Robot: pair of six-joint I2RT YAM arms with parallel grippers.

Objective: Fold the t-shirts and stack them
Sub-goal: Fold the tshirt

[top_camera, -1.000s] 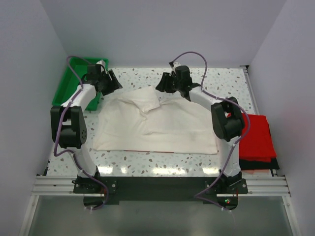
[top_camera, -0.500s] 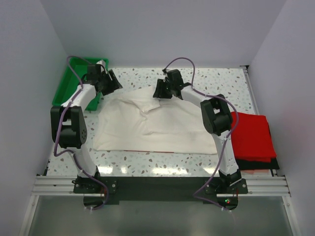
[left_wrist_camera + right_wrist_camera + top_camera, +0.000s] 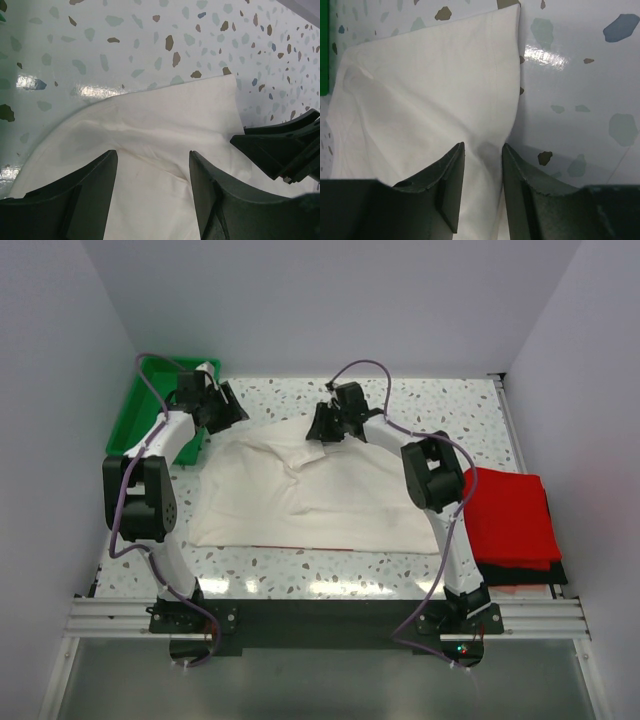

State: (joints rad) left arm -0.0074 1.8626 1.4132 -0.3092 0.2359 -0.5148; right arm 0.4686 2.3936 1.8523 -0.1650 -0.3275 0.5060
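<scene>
Right gripper (image 3: 322, 428) lowered to off-white t-shirt (image 3: 330, 495) near its far edge, fingers narrowly parted over cloth; left gripper (image 3: 222, 410) spread, unmoved. Fold starting.

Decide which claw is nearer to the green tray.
Left. The left claw hovers just right of the green tray at the table's far-left corner; the right claw is farther right, over the off-white t-shirt.

You see the off-white t-shirt (image 3: 320, 495) spread mid-table, rumpled, a flap folded over at its 12 o'clock edge. At 3 o'clock, folded red t-shirts (image 3: 512, 520) lie stacked on a black one (image 3: 556, 574).
</scene>
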